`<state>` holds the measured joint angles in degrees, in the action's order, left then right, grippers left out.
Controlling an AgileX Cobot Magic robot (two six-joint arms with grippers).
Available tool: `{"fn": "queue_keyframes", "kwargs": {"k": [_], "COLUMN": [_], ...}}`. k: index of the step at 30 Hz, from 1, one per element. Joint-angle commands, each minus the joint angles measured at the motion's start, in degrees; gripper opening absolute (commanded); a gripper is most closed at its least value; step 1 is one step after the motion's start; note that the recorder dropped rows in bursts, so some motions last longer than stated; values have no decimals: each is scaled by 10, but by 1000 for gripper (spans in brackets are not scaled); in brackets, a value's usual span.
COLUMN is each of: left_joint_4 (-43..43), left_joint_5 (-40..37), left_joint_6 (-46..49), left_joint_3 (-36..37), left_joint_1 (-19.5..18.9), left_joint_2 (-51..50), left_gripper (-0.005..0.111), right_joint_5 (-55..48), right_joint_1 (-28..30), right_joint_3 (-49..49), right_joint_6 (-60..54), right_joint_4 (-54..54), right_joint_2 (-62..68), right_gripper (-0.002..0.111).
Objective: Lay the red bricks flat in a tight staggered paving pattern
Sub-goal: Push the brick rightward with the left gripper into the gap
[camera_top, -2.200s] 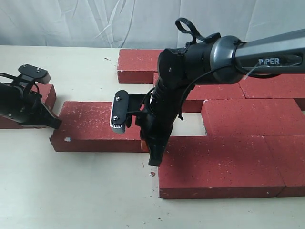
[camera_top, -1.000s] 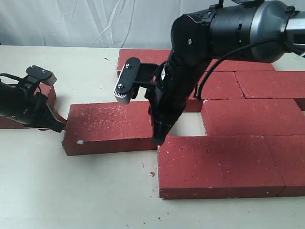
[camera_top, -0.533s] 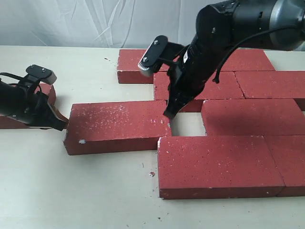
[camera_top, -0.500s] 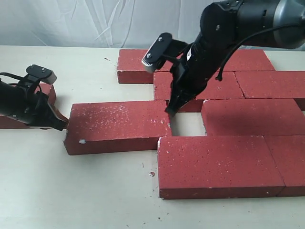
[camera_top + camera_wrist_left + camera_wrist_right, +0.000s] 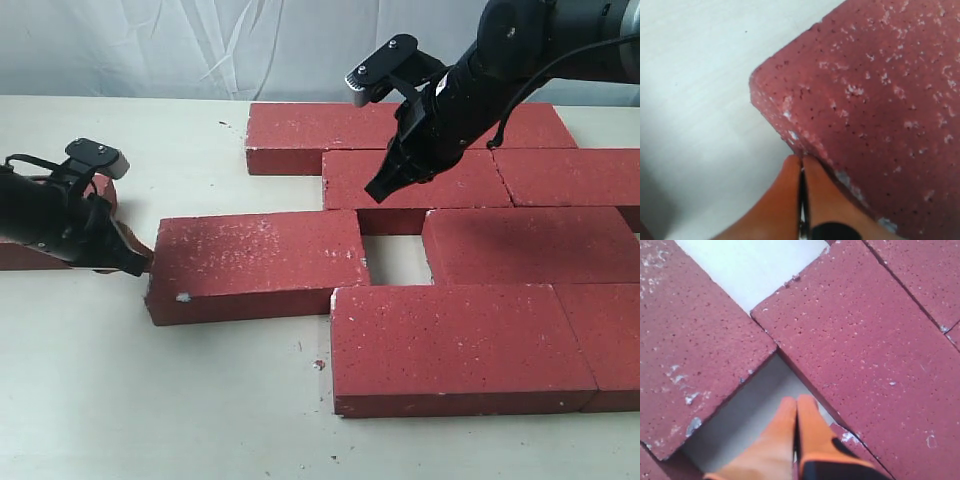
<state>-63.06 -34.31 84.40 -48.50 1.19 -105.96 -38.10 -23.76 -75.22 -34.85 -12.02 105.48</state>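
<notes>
Where the table point(image 5: 150, 400) lies nearest the exterior camera, two red bricks sit flat, end to end and touching: front-left brick point(image 5: 455, 345) and front-right brick point(image 5: 612, 340).

Next row back: loose brick point(image 5: 255, 262), flat, white-speckled, slightly skewed. Its near right corner reaches past the front-left brick's far left corner. A bare gap point(image 5: 395, 258) separates it from the mid-right brick point(image 5: 525, 245).

Left gripper point(image 5: 138, 263): orange fingers point(image 5: 785, 200) pressed together with nothing between them, tips against the loose brick's left end beside a chipped corner. Behind that arm, a side brick point(image 5: 20, 258) is mostly hidden.

Third row: third-left brick point(image 5: 440, 185) and third-right brick point(image 5: 570, 175), flat, end to end.

Right gripper point(image 5: 378, 190): hangs above the third-left brick, clear of the surface. Jaws together, empty. Its wrist view looks down on the gap.

Far row: far-left brick point(image 5: 310, 130) and far-right brick point(image 5: 530, 125), partly covered by the right arm.
</notes>
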Motion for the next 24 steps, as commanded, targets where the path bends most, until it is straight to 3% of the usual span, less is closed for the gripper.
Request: {"fn": "queue_keyframes", "kwargs": {"k": [1,24], "left_joint_4": [-8,-39], "left_joint_5": [12,61], "left_joint_6": [3,3], "left_joint_3": [-6,-39], "left_joint_1": [31,116], "left_joint_2": [-2,-42], "left_gripper": [0,0], "right_joint_5": [5,12], "right_joint_1": [3,3], "right_joint_3": [3,3], "right_joint_6": [2,2], "right_joint_4": [-3,-5], "right_joint_2": [-6,-6], "right_gripper": [-1,-1]}}
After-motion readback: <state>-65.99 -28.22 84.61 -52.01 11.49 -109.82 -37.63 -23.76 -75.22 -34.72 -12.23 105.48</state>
